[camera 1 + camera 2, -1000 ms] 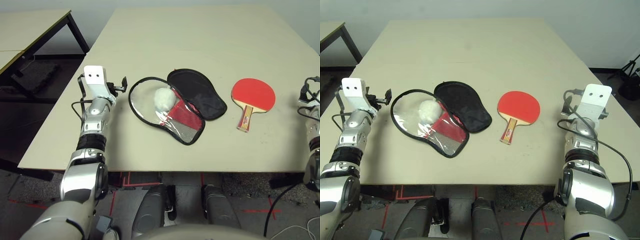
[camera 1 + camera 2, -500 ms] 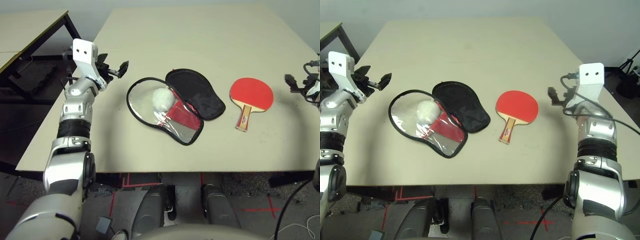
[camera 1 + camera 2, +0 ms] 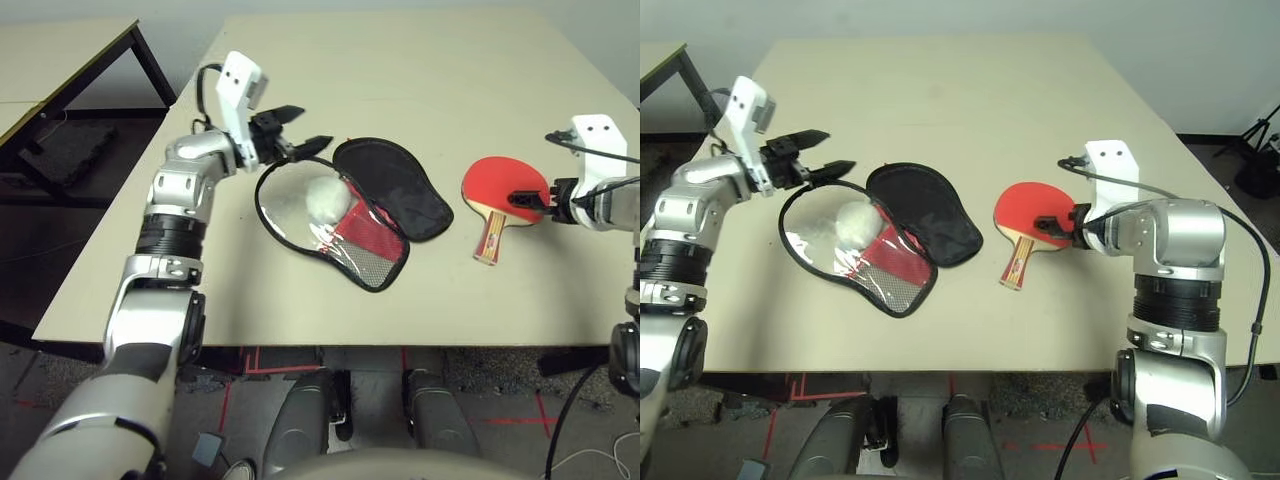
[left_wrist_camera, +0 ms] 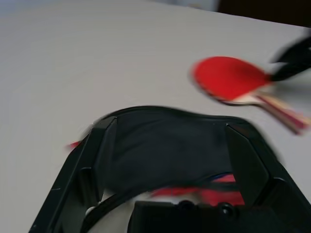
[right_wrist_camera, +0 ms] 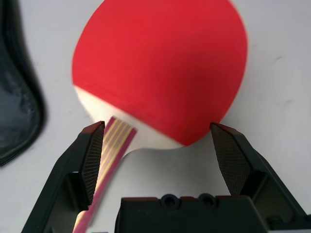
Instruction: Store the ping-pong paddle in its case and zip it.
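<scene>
While both pairs of fingers stand spread wide and hold nothing, each arm has swung inward from the table's sides over the last second. The right gripper (image 3: 1048, 226) now hangs over the ping-pong paddle (image 3: 1036, 216), right of centre in the head views; a second ago it stood upright near the right edge. In the right wrist view its fingers (image 5: 92, 158) straddle the junction of blade and handle, apart from the wood as far as can be told.

The left gripper (image 3: 308, 138) has come from the left table edge to the upper left rim of the case (image 3: 350, 210), fingertips level and well above the black trim. The case lies open at centre: clear panel with the white fluffy ball (image 3: 327, 198) on it, black-lined flap folded out toward the paddle.

Reading: both arms are still moving. The paddle lies flat on the table (image 3: 400, 80), red face up, handle toward the lower frame edge, just beside the case but not touching. Nothing is stowed, and the zip is undone.

Unclear: the left wrist view is motion-blurred, but the fingers are clear of the rim. The zip pull is too small to find. Whether the ball sits loose or under the clear panel cannot be told.
</scene>
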